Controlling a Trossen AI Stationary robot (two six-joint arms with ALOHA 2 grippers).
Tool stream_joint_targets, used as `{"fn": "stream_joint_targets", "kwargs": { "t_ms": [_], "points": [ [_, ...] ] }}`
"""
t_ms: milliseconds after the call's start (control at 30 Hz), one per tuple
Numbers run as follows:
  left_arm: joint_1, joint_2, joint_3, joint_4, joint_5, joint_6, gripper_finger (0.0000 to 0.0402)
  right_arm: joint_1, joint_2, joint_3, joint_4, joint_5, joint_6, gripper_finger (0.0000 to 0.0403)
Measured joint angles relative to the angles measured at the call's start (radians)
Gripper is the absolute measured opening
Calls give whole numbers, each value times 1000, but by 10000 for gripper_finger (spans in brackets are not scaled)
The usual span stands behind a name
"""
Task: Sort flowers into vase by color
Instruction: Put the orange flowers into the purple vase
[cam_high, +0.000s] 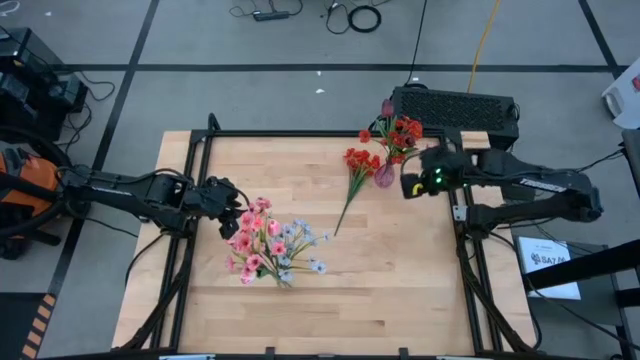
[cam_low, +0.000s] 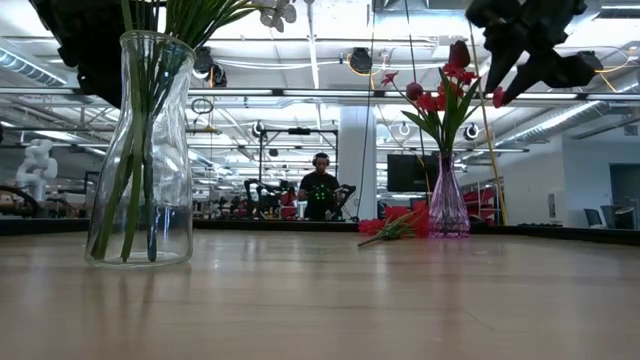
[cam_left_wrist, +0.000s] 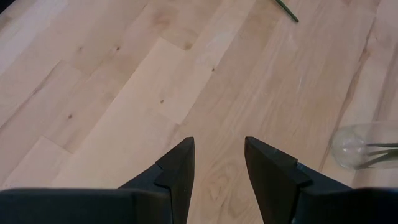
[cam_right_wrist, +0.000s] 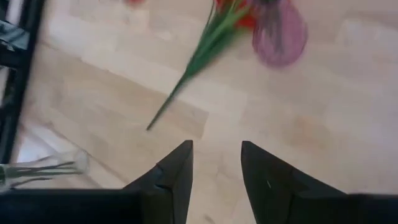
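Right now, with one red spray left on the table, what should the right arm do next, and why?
Probably lower the right gripper, fingers apart and empty, onto the red spray lying beside the purple vase, since it alone is unsorted. The left gripper waits by the clear vase.

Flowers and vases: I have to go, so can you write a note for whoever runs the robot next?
Left tool: open, empty, beside the clear vase.
Right tool: open, empty, raised near the purple vase.
Done: pink and pale blue flowers stand in the clear vase; some red flowers stand in the purple vase.
Left: one red spray lies on the table beside the purple vase. It probably goes in with the reds.
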Motion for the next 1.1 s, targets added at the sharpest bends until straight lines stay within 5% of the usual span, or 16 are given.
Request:
{"fn": "stream_joint_targets", "kwargs": {
  "t_ms": [467,1100],
  "points": [
    [0,0,0,-6,32,5,148,278,345,-1,207,68,400,73],
    [0,0,0,-9,32,85,148,174,816,312,303,209,320,1]
  ]
}}
